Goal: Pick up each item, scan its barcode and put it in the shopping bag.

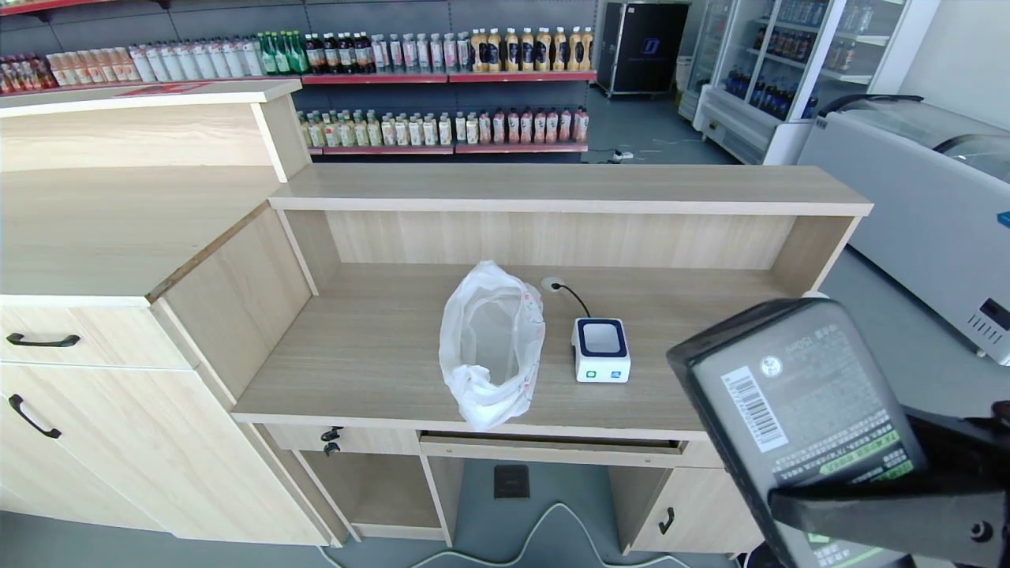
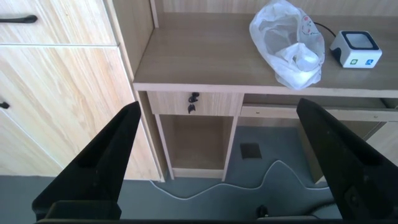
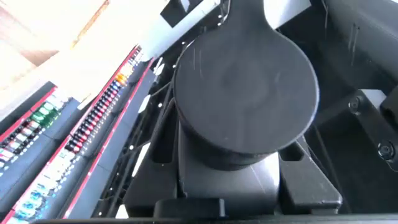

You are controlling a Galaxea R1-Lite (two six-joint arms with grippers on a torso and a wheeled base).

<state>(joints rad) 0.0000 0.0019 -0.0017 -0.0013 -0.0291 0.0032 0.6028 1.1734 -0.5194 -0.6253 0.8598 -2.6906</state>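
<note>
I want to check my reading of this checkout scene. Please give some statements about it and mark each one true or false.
1. The shopping bag stands on the counter, to the left of the scanner. True.
2. The right gripper is empty. False: it holds a dark bottle, with the barcode label toward the head camera.
3. The dark bottle is already inside the shopping bag. False: it is held up, apart from the bag, to the right of the scanner.
4. The left gripper has its fingers open, with nothing between them. True.
</note>
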